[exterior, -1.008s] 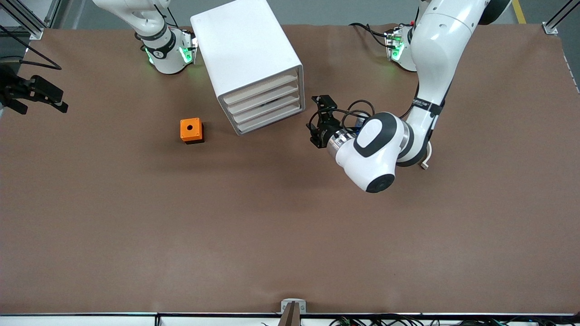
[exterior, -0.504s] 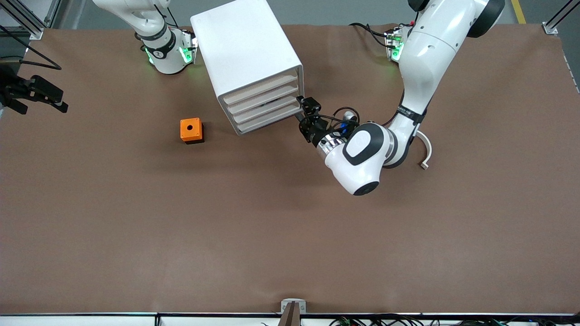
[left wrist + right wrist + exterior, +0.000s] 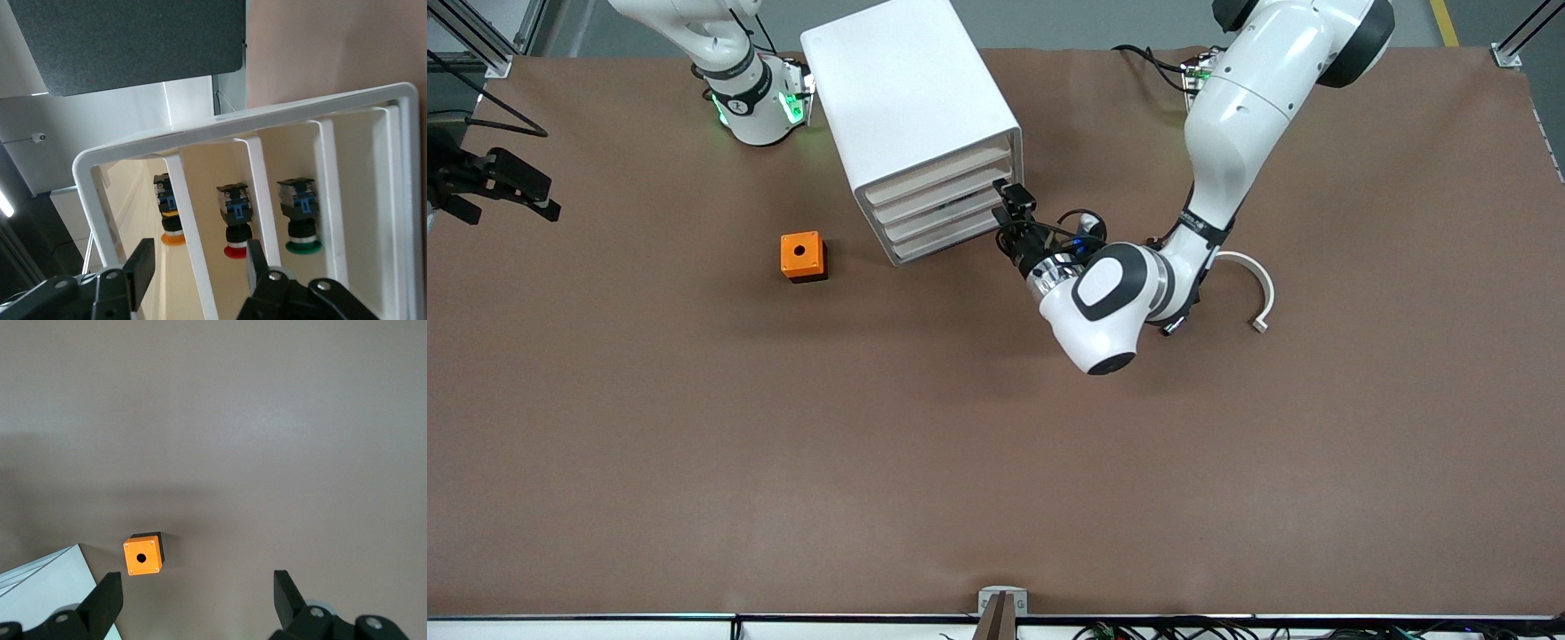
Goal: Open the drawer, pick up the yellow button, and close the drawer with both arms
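The white cabinet (image 3: 907, 98) stands near the robots' bases, and its topmost drawer (image 3: 938, 176) sits flush with the other drawers. My left gripper (image 3: 1007, 197) is at the drawer fronts, at the corner toward the left arm's end. In the left wrist view the left gripper (image 3: 198, 270) is open, and its fingers straddle the top drawer's front lip (image 3: 190, 233) without touching it. The orange-capped button (image 3: 170, 223) lies inside that drawer. My right gripper (image 3: 198, 592) hangs open and empty high over the table, at the left edge of the front view.
An orange cube with a black hole (image 3: 802, 255) sits on the table beside the cabinet, toward the right arm's end. Red-capped (image 3: 237, 230) and green-capped (image 3: 300, 223) buttons lie in the lower drawers. A white curved piece (image 3: 1264, 276) lies by the left arm.
The left arm swung in toward the cabinet, bringing its gripper from beside the cabinet onto the drawer fronts, and its jaws narrowed. The right arm has not moved.
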### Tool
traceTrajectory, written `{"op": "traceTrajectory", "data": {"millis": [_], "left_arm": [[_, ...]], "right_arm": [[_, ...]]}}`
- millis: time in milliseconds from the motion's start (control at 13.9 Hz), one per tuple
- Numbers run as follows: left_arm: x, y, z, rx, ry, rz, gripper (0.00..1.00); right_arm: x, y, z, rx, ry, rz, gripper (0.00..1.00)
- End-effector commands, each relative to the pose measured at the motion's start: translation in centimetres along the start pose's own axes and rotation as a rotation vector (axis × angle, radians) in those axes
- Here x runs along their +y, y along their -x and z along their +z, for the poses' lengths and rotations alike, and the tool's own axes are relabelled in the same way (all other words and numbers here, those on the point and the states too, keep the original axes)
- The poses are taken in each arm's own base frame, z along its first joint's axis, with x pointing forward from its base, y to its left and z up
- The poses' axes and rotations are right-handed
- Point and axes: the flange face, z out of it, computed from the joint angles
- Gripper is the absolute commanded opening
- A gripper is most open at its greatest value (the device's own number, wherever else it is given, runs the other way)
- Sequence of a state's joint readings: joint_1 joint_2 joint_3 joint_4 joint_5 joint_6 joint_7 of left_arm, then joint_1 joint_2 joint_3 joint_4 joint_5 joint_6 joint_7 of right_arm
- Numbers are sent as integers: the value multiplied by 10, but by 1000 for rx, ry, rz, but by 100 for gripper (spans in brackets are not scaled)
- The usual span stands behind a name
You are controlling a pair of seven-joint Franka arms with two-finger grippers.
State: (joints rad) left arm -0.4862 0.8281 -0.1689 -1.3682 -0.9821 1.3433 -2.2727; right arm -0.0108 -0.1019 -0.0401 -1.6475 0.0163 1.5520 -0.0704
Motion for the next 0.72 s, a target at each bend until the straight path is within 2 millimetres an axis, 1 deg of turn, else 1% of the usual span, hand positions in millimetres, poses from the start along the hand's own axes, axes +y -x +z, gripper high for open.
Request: {"op": "traceTrajectory", "data": {"millis": [0,288,360,648], "left_arm": [[-6,8,18,30,-42,-19,63],[-3,7,41,70,-64,-45,61],[-2,7,48,82,-70,-62,59],[-2,9,62,104,-74,-94,51]], "right_arm": [[1,8,-5,6,-6,-10,100],[0,8,-5,6,0,-11,100],[0,8,-5,6,0,-11,100],[1,8,-5,3,1,-11,100]]}}
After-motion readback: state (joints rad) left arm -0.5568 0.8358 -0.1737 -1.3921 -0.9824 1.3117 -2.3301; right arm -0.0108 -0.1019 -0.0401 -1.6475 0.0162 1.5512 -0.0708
